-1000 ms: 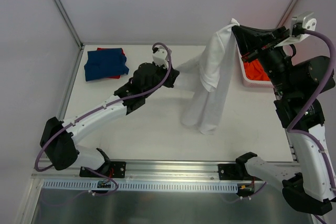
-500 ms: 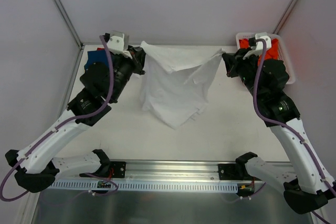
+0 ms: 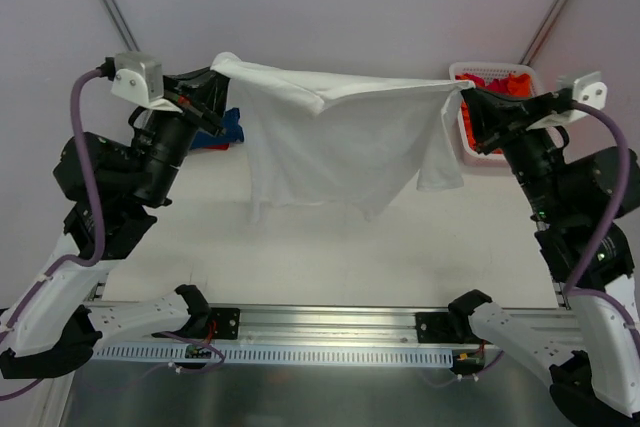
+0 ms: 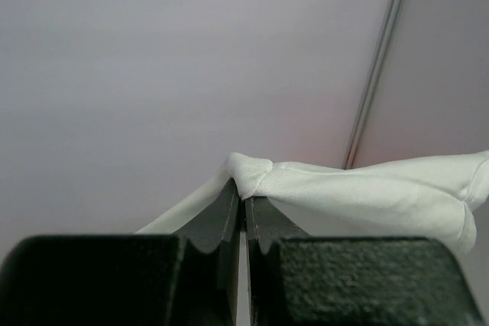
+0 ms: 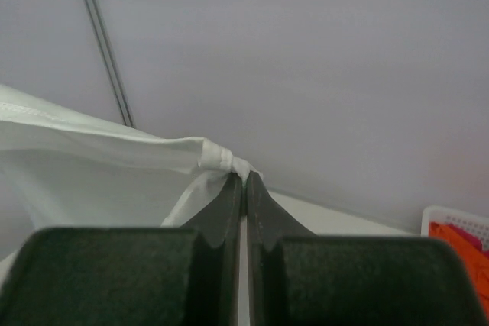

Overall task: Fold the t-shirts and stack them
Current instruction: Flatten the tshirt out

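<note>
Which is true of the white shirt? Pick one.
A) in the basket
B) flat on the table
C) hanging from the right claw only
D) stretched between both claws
D: the left claw and right claw each pinch an end of the white shirt, spread between them.

A white lattice basket (image 3: 468,152) sits on the white table (image 3: 330,257), just beyond and below the right fingers (image 3: 485,109). A grey frame post (image 3: 555,7) rises behind them, against the pale wall.

White table (image 3: 350,257), dark blue t-shirt (image 3: 230,129) far left, basket (image 3: 478,67) far right.
</note>
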